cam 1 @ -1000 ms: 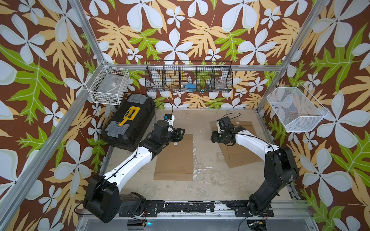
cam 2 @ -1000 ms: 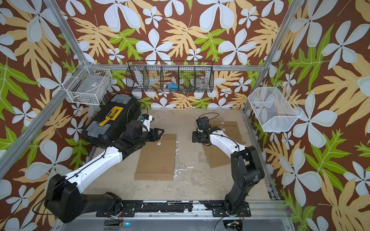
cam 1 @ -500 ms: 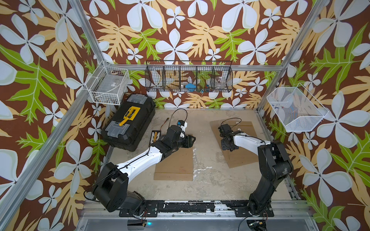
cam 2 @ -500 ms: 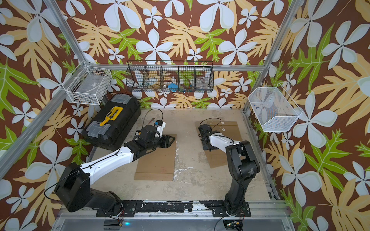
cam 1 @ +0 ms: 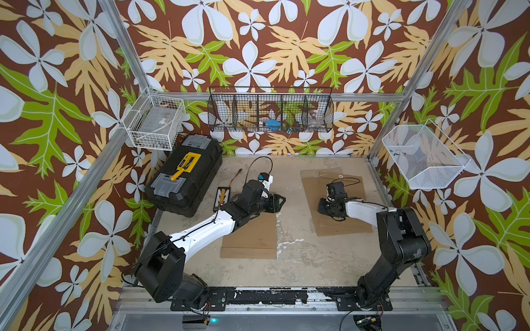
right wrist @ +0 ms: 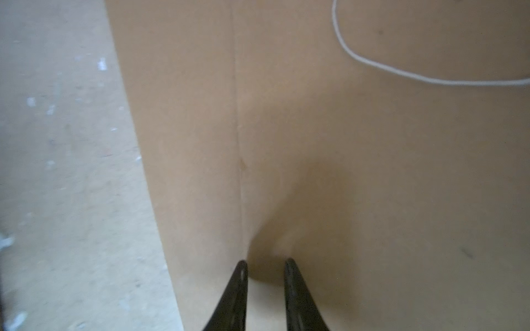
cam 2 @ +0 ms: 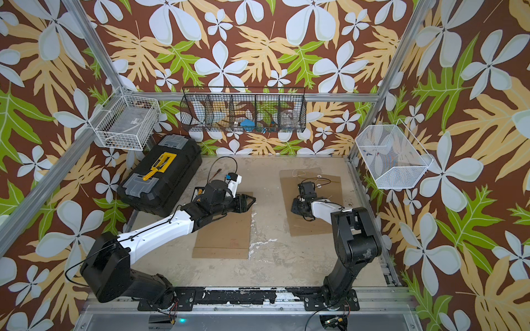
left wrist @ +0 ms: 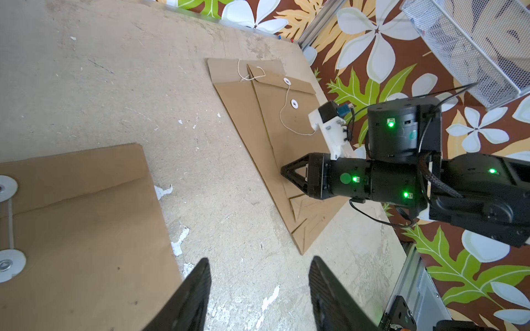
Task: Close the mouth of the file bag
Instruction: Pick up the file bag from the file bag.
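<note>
A worn grey table [cam 1: 292,258] is seen in both top views, walled in by flowered panels. A black toolbox [cam 1: 186,177] with a yellow handle is set at its far left corner. A black wire rack [cam 1: 271,111] is hung on the back wall, and a white basket [cam 1: 155,123] and a white mesh basket [cam 1: 424,154] are hung at the sides.

Two brown paper bags are laid flat and well apart. The file bag [cam 1: 338,229] is placed on the right half of the table, near the right wall. A second file bag [cam 1: 252,235] is laid near the middle, partly covered by the left arm.

The left hand [left wrist: 259,259] is held wide and empty over bare table between the bags. The right hand [right wrist: 265,262] is set narrow, its tips down on the file bag, where the paper lies flat; whether paper is pinched cannot be told.

A white string [left wrist: 282,114] is left loose across the file bag, beside two white discs [left wrist: 294,103].
</note>
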### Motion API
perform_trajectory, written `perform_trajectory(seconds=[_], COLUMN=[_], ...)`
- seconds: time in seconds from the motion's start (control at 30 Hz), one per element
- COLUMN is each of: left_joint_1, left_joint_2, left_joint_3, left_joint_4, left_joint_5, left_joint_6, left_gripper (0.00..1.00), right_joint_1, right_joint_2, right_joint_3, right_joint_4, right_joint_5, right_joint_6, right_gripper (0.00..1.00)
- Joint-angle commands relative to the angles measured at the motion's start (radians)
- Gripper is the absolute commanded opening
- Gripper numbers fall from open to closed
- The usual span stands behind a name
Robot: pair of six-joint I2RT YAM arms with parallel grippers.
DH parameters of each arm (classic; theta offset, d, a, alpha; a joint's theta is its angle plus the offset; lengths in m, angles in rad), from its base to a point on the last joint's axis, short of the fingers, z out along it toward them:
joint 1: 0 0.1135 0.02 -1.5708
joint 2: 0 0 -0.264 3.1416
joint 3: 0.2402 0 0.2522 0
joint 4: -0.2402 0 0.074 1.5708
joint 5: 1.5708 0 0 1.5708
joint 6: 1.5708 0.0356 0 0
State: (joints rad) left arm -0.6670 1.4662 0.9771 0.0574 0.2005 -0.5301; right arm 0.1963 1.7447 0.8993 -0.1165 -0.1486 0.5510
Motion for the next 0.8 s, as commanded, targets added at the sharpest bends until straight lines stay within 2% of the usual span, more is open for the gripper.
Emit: perform_trajectory(seconds=[0.0, 0.13, 0.2, 0.3, 0.4, 0.57, 0.77], left_joint_1=[-0.004, -0.012, -0.021, -0.047, -0.087, -0.153, -0.177], left_joint_2=[0.013, 0.047, 0.089, 0.177, 0.283, 0.441, 0.601], left_joint_3=[-0.003, -0.014, -0.010, 0.020, 0.081, 0.221, 0.387], left_joint_4=[0.045, 0.078, 0.091, 0.099, 0.085, 0.040, -0.090], left_joint_5=[0.030, 0.049, 0.065, 0.101, 0.113, 0.098, 0.010], left_joint_6=[-0.035, -0.064, -0.074, -0.094, -0.095, -0.095, -0.078], left_gripper=[0.57, 0.57, 0.57, 0.57, 0.58, 0.60, 0.63], right_joint_1=[0.004, 0.005, 0.005, 0.003, 0.003, -0.039, -0.120], right_joint_2=[0.022, 0.020, -0.006, -0.087, -0.182, -0.303, -0.327], right_joint_3=[-0.041, -0.047, -0.014, 0.031, 0.049, -0.083, -0.177], right_joint_4=[-0.040, -0.005, -0.052, -0.114, -0.174, -0.160, -0.113], right_joint_5=[-0.308, -0.398, -0.356, -0.301, -0.191, -0.084, -0.101], right_joint_6=[0.104, 0.139, 0.108, 0.075, 0.064, 0.106, 0.097], right_gripper=[0.26, 0.27, 0.28, 0.36, 0.42, 0.45, 0.45])
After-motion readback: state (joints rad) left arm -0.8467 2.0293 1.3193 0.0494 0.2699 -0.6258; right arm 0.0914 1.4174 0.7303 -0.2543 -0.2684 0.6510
